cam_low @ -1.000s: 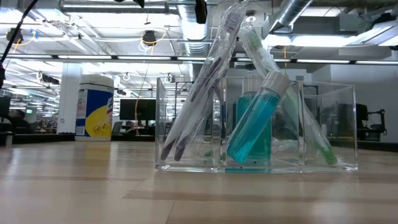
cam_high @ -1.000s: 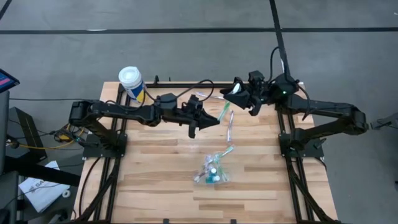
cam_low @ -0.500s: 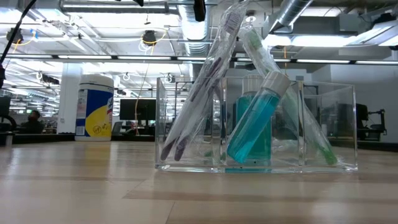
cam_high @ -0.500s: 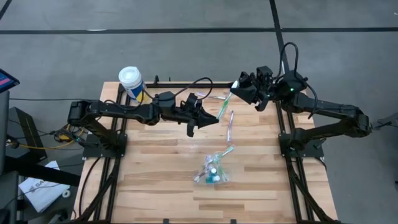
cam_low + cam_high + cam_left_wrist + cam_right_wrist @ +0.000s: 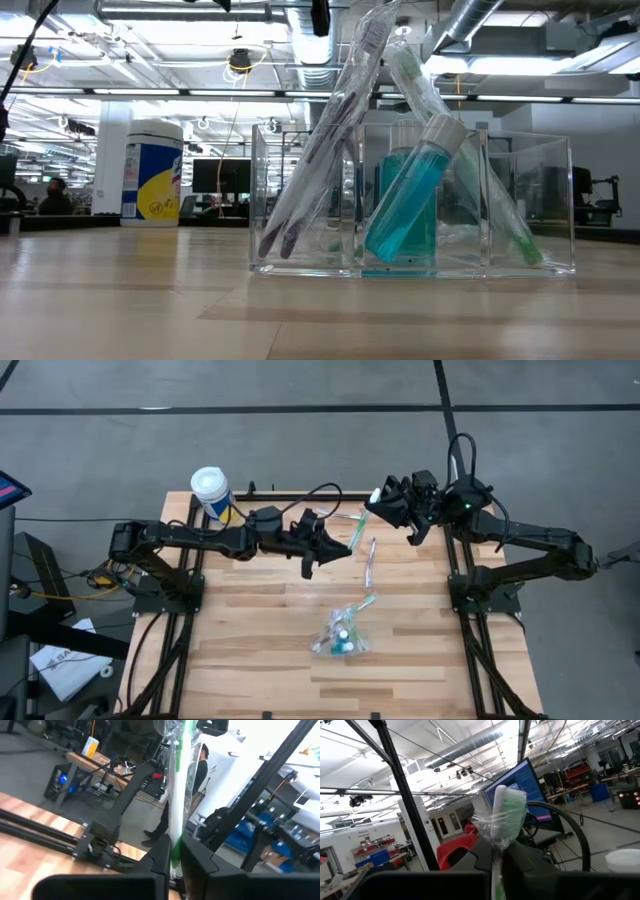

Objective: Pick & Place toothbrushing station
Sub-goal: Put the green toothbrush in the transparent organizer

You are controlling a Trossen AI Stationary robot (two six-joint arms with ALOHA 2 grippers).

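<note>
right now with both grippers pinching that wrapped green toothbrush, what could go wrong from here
1. The left gripper and right gripper are both shut on one green toothbrush; pulling apart could bend it or tear its clear wrap.
2. Each holds only an end, so whichever releases first may let it swing or drop onto the table.
3. The clear cup already holds leaning brushes; a slanted insertion could tip it.

Clear cup (image 5: 340, 640) mid-table, brushes, teal tubes inside; purple brush (image 5: 370, 563) flat behind.
</note>
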